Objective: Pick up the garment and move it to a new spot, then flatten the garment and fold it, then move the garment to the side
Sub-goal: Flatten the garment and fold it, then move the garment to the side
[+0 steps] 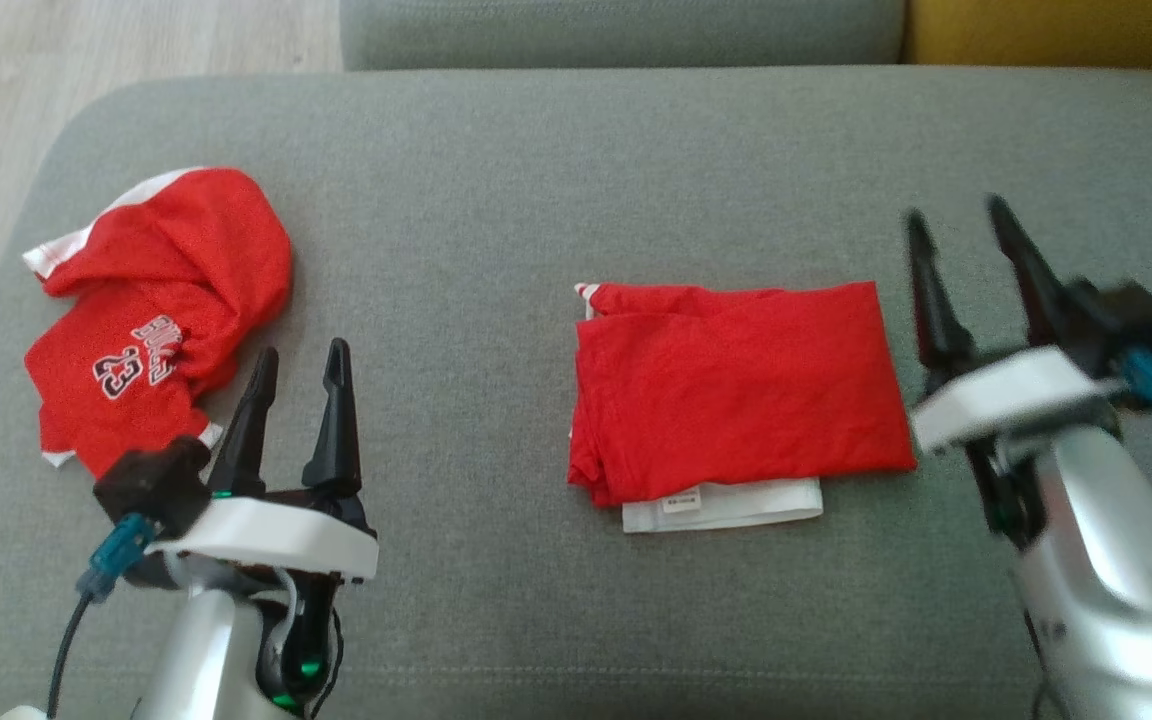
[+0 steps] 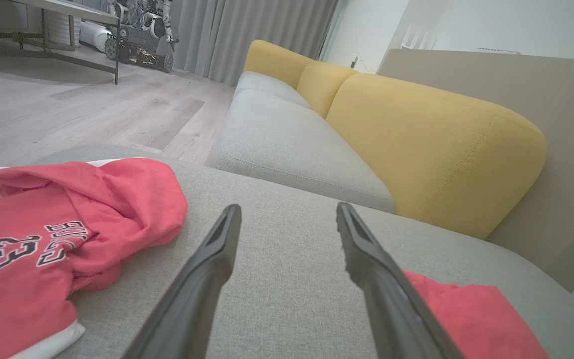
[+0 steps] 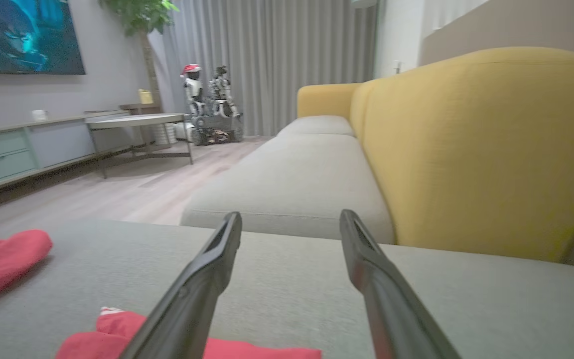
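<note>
- The grey seat cushion (image 1: 576, 150) is the work surface. It spreads across the head view, with a yellow backrest (image 2: 416, 139) beyond it in the wrist views.
- The folded red garment (image 1: 736, 390) lies flat on the cushion, right of centre. It is a tidy rectangle with its long edges roughly square to the robot, and nothing is touching it.
- A crumpled red jersey (image 1: 161, 310) with white trim and a printed number lies bunched at the far left, well apart from the folded piece.
- The right gripper (image 1: 956, 215) hangs just beside the folded garment's right edge. Its fingers are spread wide and hold nothing. It is blurred in the head view, so I cannot say how high it sits above the cushion.
- The left gripper (image 1: 301, 355) is near the jersey's lower right. Its fingers are also spread apart, with only bare cushion between them in its wrist view.
- A white band (image 1: 726, 505) with a small label pokes out under the near edge of the fold.
- The folding looks finished, so the step in hand is probably moving the garment to the side.
- That move needs a low pinch across all the layers at one edge, the white band included. The garment should then be slid or lifted gently, because a grip on the top layer alone would likely open the fold.
</note>
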Robot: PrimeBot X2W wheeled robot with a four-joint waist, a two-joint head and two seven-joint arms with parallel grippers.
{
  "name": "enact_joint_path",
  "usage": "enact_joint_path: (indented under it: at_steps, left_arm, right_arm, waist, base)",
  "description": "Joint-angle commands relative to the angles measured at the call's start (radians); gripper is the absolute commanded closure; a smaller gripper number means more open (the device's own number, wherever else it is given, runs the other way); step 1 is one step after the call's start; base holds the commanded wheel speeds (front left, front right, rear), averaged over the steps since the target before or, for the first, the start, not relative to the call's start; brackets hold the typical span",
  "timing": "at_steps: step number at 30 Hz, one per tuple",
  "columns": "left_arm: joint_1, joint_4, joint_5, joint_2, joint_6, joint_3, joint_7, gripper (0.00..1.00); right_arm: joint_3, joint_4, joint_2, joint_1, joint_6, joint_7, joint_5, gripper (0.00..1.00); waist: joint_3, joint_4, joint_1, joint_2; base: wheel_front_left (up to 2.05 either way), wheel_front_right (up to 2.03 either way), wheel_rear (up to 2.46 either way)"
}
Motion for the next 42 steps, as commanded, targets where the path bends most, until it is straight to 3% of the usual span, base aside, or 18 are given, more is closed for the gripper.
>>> enact_joint_path:
  at_steps: [1,6,15,24,34,38,40,42]
  left_arm:
    - [-0.029,-0.035,0.01,0.008,0.008,0.029,-0.006,0.0]
    - [0.005,-0.046,0.032,0.008,0.02,0.02,-0.006,0.0]
    - [0.078,-0.083,0.06,0.008,0.041,0.016,-0.006,0.0]
    - [0.104,-0.158,0.096,0.008,0.053,0.017,-0.006,0.0]
    - [0.104,-0.146,0.099,0.008,0.05,0.009,-0.006,0.0]
    - [0.09,-0.126,0.093,0.008,0.043,-0.004,-0.006,0.0]
    - [0.074,-0.125,0.088,0.008,0.037,-0.009,-0.006,0.0]
    - [0.061,-0.126,0.08,0.008,0.035,-0.013,-0.006,0.0]
  right_arm:
    - [-0.004,-0.056,0.009,0.028,0.007,-0.014,-0.029,0.0]
    - [-0.105,-0.166,0.038,0.15,0.007,-0.019,-0.082,0.0]
    - [-0.162,-0.244,0.089,0.267,0.007,-0.021,-0.101,0.0]
    - [-0.152,-0.204,0.104,0.292,0.007,0.003,-0.086,0.0]
    - [-0.146,-0.188,0.105,0.287,0.007,0.024,-0.071,0.0]
    - [-0.153,-0.147,0.107,0.264,0.007,0.074,-0.054,0.0]
    - [-0.172,-0.088,0.112,0.226,0.007,0.138,0.029,0.0]
    - [-0.183,-0.055,0.113,0.193,0.007,0.154,0.036,0.0]
  waist:
    - [-0.014,-0.006,0.0,0.0]
    - [-0.04,-0.015,0.0,0.0]
    - [-0.051,-0.025,0.0,0.0]
    - [-0.052,-0.015,0.0,0.0]
    - [-0.039,-0.001,0.0,0.0]
    - [-0.015,0.01,0.0,0.0]
    - [0.01,0.02,0.0,0.0]
    - [0.033,0.031,0.0,0.0]
  base:
    - [0.0,0.0,0.0]
    - [0.0,0.0,0.0]
    - [0.0,0.0,0.0]
    - [0.0,0.0,0.0]
    - [0.0,0.0,0.0]
    - [0.0,0.0,0.0]
    - [0.0,0.0,0.0]
    - [0.0,0.0,0.0]
